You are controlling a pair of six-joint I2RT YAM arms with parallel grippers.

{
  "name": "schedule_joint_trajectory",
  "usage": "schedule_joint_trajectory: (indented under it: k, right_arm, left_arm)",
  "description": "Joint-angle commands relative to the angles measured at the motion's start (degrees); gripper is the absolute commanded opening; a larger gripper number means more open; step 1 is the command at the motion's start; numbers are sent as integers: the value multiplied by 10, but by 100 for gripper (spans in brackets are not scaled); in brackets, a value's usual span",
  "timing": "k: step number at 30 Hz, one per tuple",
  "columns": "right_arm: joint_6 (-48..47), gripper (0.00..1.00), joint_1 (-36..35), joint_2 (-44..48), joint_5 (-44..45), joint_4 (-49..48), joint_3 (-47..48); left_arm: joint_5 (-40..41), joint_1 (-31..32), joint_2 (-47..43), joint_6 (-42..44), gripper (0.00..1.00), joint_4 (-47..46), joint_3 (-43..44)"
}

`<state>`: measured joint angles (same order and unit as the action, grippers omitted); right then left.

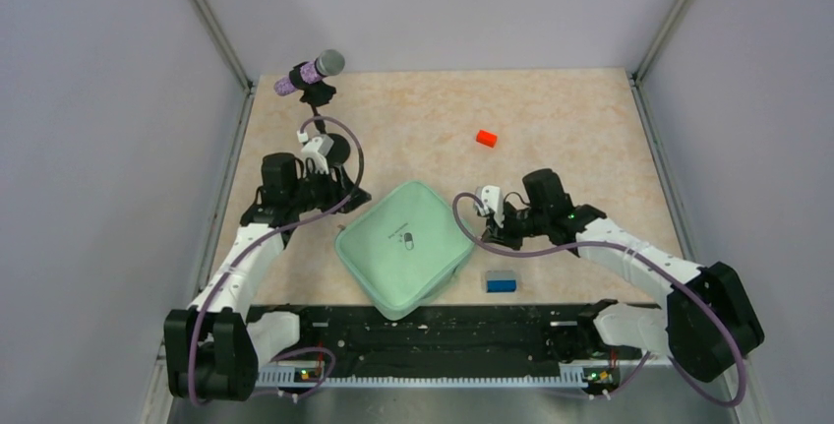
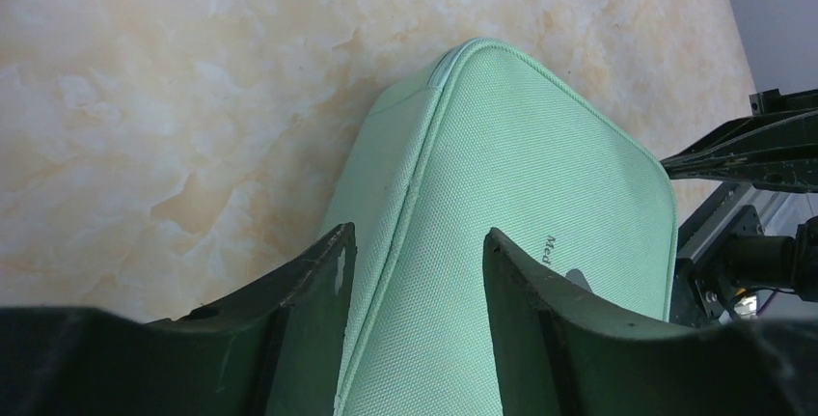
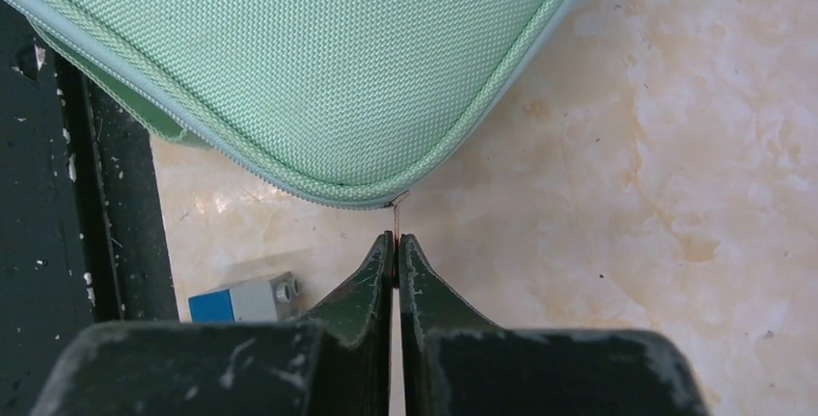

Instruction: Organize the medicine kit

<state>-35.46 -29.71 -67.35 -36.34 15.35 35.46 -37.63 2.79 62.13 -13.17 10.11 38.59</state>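
Observation:
The medicine kit (image 1: 408, 247) is a pale mint-green fabric case with a pill icon, lying closed and turned diamond-wise at the table's near middle. My left gripper (image 1: 354, 198) is open at its upper-left edge. In the left wrist view the gripper (image 2: 417, 233) has one finger beside the case wall and one over the lid (image 2: 521, 165), with the seam between them. My right gripper (image 1: 489, 225) is at the case's right corner. In the right wrist view it (image 3: 396, 237) is shut on the thin zipper pull (image 3: 395, 206) at the corner of the case (image 3: 318, 59).
A small blue block (image 1: 501, 281) lies just right of the kit's near corner and shows in the right wrist view (image 3: 241, 298). An orange-red block (image 1: 486, 138) lies farther back. A microphone (image 1: 310, 72) stands at the back left. A black rail (image 1: 433, 331) runs along the near edge.

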Motion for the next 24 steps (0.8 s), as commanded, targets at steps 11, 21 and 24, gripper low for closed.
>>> schedule_joint_trajectory:
  k: [11, 21, 24]
  right_arm:
    - [-74, 6, -7, -75, -56, -74, 17]
    - [-82, 0, -10, -68, -71, -89, 8]
    - [-98, 0, -11, -59, -87, -70, 6]
  left_arm:
    - [-23, -1, -17, 7, 54, -41, -24]
    - [-28, 0, -7, 3, 54, -54, -29]
    - [-23, 0, -2, -3, 54, -55, -32]
